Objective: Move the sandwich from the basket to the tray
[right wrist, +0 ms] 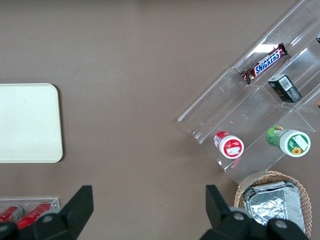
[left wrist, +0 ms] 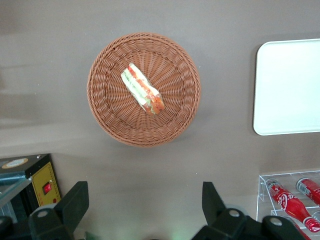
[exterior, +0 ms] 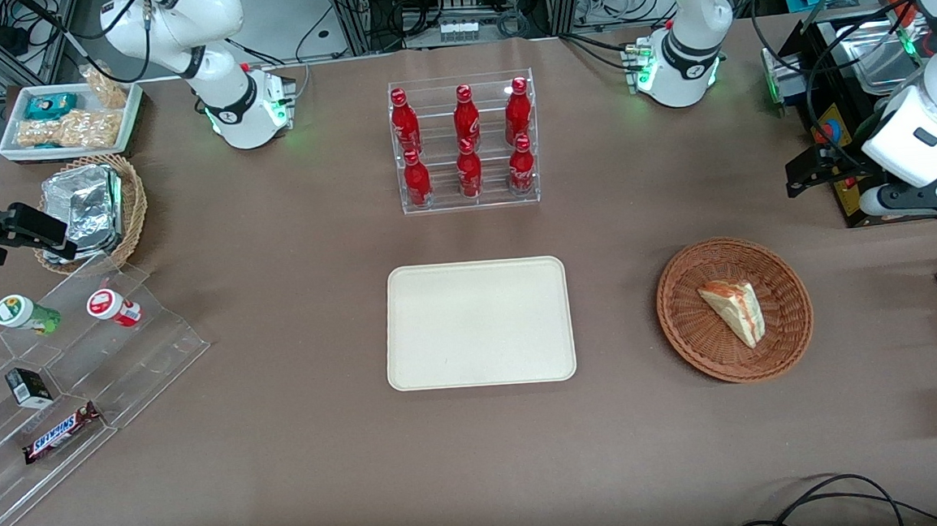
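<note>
Inside the basket [left wrist: 144, 89] the sandwich [left wrist: 142, 88] lies, well apart from the pincer [left wrist: 145, 210], fingers spread wide, holding nothing.

The hand [left wrist: 142, 210] hangs with fingers spread wide, high over bare tabletop [exterior: 611, 205], and nothing stands between it and the basket [exterior: 688, 327]. The sandwich [exterior: 733, 310] lies uncovered in the basket. Between basket and tray [exterior: 479, 322] the tabletop is bare. The bottle rack [exterior: 465, 143] stands farther from the front camera than the tray, well apart.
</note>
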